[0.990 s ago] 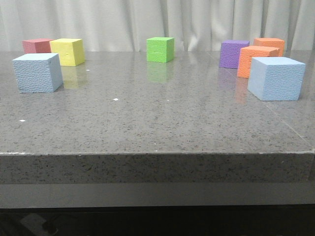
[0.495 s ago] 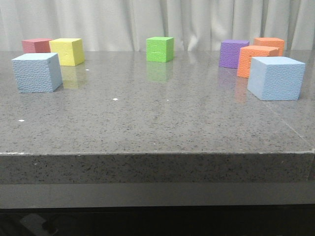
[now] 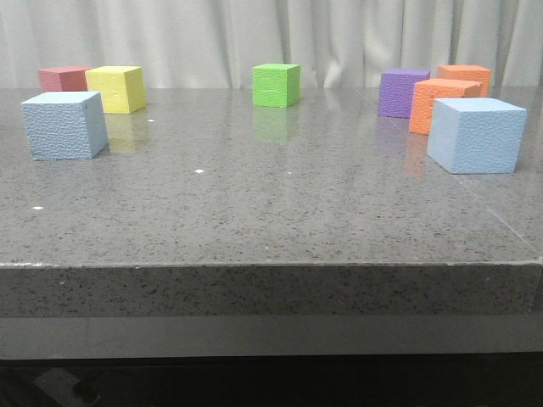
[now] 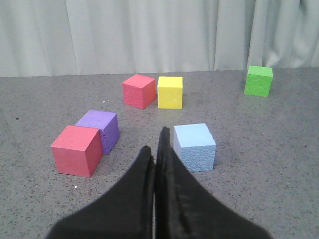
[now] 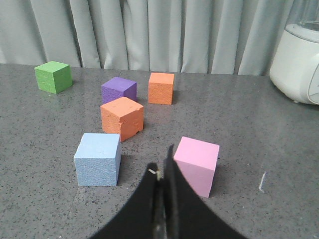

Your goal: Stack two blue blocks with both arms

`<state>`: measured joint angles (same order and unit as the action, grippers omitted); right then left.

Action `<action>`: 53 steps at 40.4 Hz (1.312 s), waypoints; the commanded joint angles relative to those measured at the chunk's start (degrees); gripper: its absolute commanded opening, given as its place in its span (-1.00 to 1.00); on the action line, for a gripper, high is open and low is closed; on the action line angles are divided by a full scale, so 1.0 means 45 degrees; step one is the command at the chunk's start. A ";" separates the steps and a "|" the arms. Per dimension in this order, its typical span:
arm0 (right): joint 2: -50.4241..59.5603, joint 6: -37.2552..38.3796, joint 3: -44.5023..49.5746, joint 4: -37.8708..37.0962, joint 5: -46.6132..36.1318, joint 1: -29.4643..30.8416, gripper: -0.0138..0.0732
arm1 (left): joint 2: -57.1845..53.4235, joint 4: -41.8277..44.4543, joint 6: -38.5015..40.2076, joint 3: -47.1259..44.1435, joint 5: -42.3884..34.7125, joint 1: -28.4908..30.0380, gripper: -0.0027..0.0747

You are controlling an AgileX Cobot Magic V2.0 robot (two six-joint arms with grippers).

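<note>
Well apart on the grey bench [image 3: 271,212], one blue block [image 3: 64,125] sits at the left in front of a yellow cube [image 3: 116,88] and a red cube [image 3: 62,79], the other blue block [image 3: 475,135] at the right, just ahead of two orange cubes [image 3: 441,103] and a purple cube [image 3: 402,91]. A green cube [image 3: 276,85] stands far back between them. Both the left fingers [image 4: 156,154] and right fingers [image 5: 162,177] are pressed together, gripping nothing, each held back away from its own blue block without touching it
</note>
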<state>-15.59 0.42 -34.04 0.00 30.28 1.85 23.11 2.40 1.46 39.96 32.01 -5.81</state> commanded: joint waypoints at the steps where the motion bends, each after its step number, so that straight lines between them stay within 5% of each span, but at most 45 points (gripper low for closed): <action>1: -0.0231 -0.0094 -0.0308 -0.0299 -0.1117 0.0061 -0.72 | 0.0202 0.0087 -0.0005 0.0384 -0.0993 -0.0005 -0.65; 8: -0.0231 -0.0094 -0.0308 -0.0308 -0.1005 0.0061 0.05 | 0.0202 0.0087 -0.0005 0.0384 -0.0958 -0.0005 0.31; 11: -0.0231 -0.0094 -0.0308 -0.0269 -0.0947 0.0061 0.43 | 0.0202 -0.0142 -0.0005 0.0384 -0.0926 -0.0005 0.45; 14: -0.0231 -0.0094 -0.0308 -0.0269 -0.0947 0.0061 0.61 | 0.0202 -0.0174 -0.0005 0.0384 -0.0926 -0.0005 0.45; 43: -0.0252 -0.0094 -0.0238 0.0385 -0.1672 0.0061 0.61 | 0.0202 -0.0174 -0.0005 0.0384 -0.0926 -0.0005 0.45; 53: -0.2397 -0.0764 -0.2245 0.1719 0.1715 0.0061 0.62 | 0.0202 -0.0174 -0.0005 0.0384 -0.0948 -0.0005 0.45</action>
<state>-22.17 -0.56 -39.64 5.06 37.37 1.85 23.11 2.03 1.34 39.96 32.11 -5.81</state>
